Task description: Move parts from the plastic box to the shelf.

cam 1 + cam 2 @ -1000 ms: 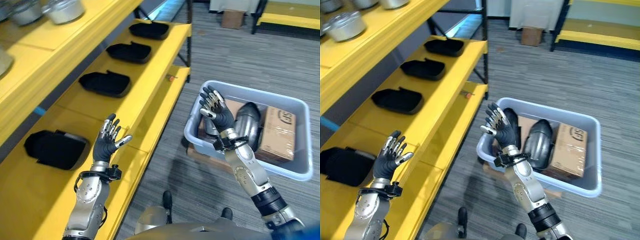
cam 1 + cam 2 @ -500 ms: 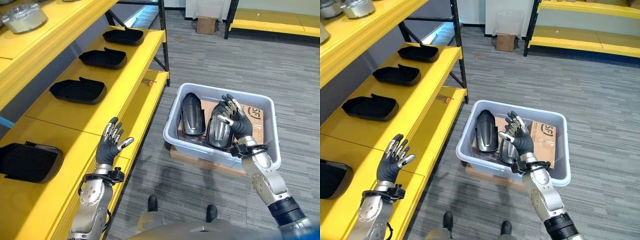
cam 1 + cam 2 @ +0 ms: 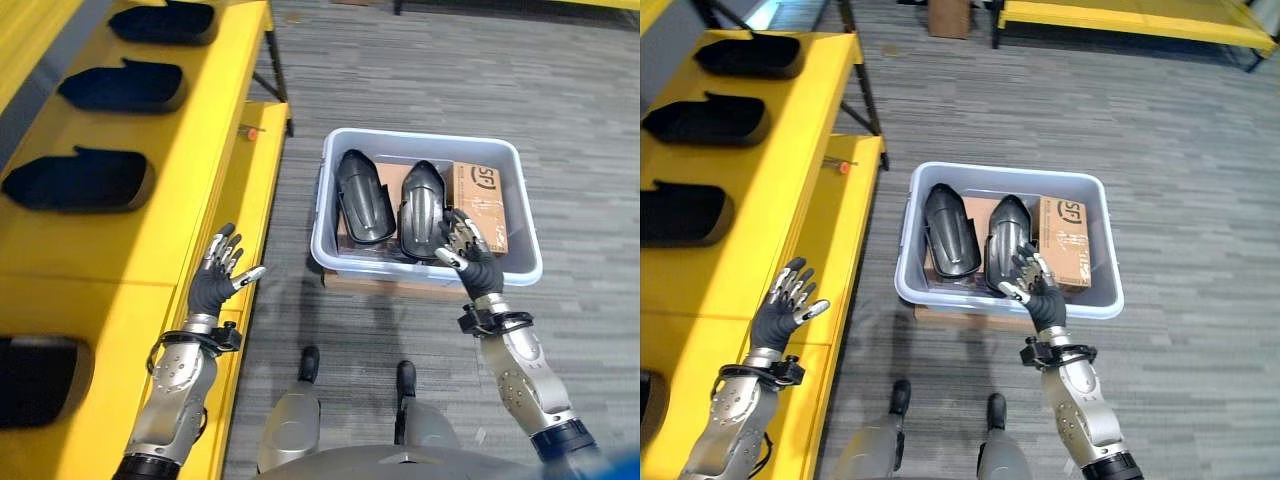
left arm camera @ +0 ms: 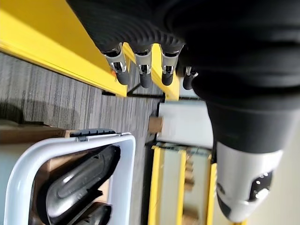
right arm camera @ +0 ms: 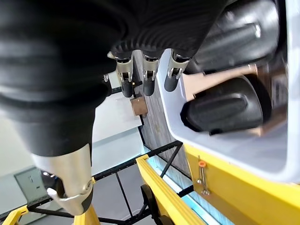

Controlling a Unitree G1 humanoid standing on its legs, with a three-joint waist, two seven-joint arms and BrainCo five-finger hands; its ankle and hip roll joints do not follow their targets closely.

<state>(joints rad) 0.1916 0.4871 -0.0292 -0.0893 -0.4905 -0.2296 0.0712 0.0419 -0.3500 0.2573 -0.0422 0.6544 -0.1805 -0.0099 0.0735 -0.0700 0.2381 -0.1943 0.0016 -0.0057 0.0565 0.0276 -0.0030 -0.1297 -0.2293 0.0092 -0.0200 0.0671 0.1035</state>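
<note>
A pale grey plastic box (image 3: 330, 180) with rounded corners is sitting on the grey striped carpet floor (image 3: 560, 130), resting on a flat piece of brown cardboard (image 3: 345, 283) that is peeking out at its near edge. Inside it, two dark glossy parts (image 3: 365, 195) (image 3: 420, 205), long, curved and shell-like, are lying side by side, with a brown cardboard carton (image 3: 482, 192) just beside them at the right end. Beneath the parts lies brown cardboard.

The right hand (image 3: 468, 258) is hovering over the box's near right rim, fingers spread apart and relaxed, holding nothing; whether the fingertips are touching the right-hand part cannot be told.

The left hand (image 3: 215, 280) is hanging over the near edge of the yellow shelf (image 3: 180, 220) on the left, fingers apart and straight, empty.

On the smooth yellow shelf boards, black moulded trays (image 3: 75, 180) (image 3: 122, 88) (image 3: 165, 20) are standing in a row running far to near; another dark tray (image 3: 40, 378) at the near left is being cut off by the frame edge. A small orange-tipped object (image 3: 251, 131) is lying on the lower shelf ledge, too small to make out.
</note>
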